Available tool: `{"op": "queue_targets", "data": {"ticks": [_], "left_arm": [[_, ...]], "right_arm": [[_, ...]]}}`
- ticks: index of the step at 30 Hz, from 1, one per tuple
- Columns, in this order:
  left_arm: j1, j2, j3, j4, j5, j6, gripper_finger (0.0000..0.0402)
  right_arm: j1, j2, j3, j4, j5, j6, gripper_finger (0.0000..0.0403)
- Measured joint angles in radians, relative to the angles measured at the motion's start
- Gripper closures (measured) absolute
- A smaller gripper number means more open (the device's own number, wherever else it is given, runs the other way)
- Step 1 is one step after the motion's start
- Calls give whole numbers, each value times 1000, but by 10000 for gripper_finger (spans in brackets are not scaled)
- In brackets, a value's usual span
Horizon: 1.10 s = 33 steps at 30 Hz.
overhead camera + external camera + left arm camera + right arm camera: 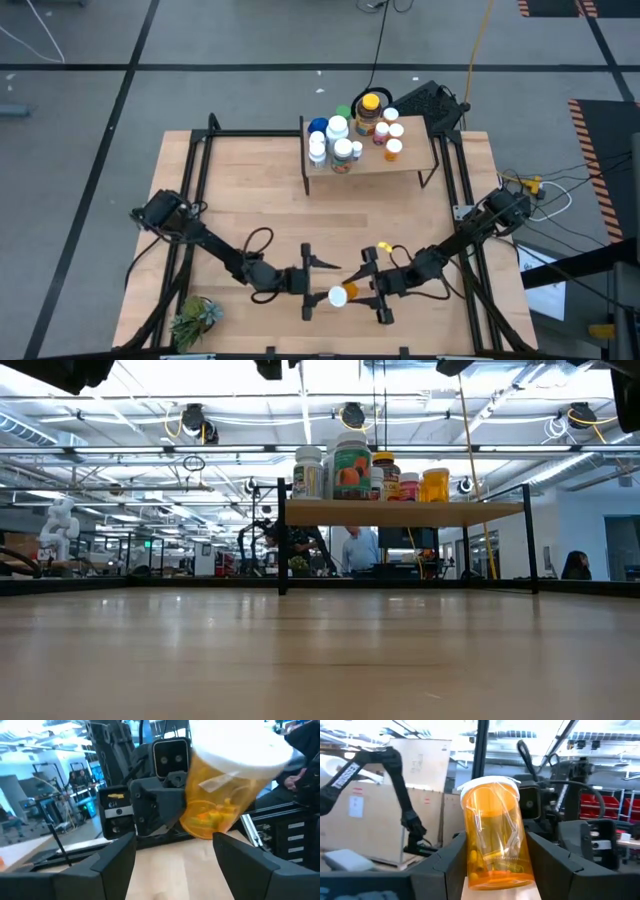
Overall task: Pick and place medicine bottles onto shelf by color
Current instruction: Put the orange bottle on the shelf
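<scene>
Handover at lower centre of the overhead frame: my right gripper (368,291) clamps the translucent orange pill bottle with white cap (339,296) while my left gripper (308,281) waits with fingers apart. Next, I judge, carry it to the light-wood shelf (400,160) at upper centre, beside the orange bottles.

Orange bottle (343,294) with white cap — held roughly upright between the fingers of the right gripper (358,290), cap up. Remaining bottles (352,130) stand upright, clustered on the shelf (400,159), well apart from both grippers.
</scene>
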Motion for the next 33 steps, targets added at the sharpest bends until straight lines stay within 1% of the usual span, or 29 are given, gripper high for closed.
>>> {"op": "queue_targets", "data": {"ticks": [4, 6, 9, 13, 16, 18, 20, 24, 25, 29, 33], "left_arm": [[-19, -1, 3, -2, 12, 43, 131], [-25, -1, 3, -8, 15, 44, 130], [-32, -1, 3, -10, 7, 73, 130], [-39, -1, 3, 39, 4, 135, 130], [-30, -2, 3, 90, 8, 138, 130], [-20, -3, 3, 91, 20, 133, 130], [-7, -3, 3, 90, 48, 118, 130], [33, -3, 3, 76, 189, 82, 131], [40, -3, 3, 76, 205, 63, 131], [53, -3, 3, 75, 233, 32, 134], [53, -3, 3, 75, 234, 36, 167]], "right_arm": [[-2, 2, -2, 24, 29, 18, 223], [-1, -7, -2, 22, 25, 33, 223], [-4, -10, -1, 27, -10, 81, 222], [-6, -9, -2, 26, -15, 120, 222], [-11, -9, -11, 21, -18, 131, 222], [-21, -9, -17, 21, -16, 135, 222], [-29, -9, -19, 21, -16, 144, 222], [-42, -9, -19, 19, -50, 157, 222], [-44, -8, -20, 18, -65, 158, 222], [-43, -8, -20, 15, -71, 166, 222], [-43, -8, -20, 7, -71, 173, 222]]}}
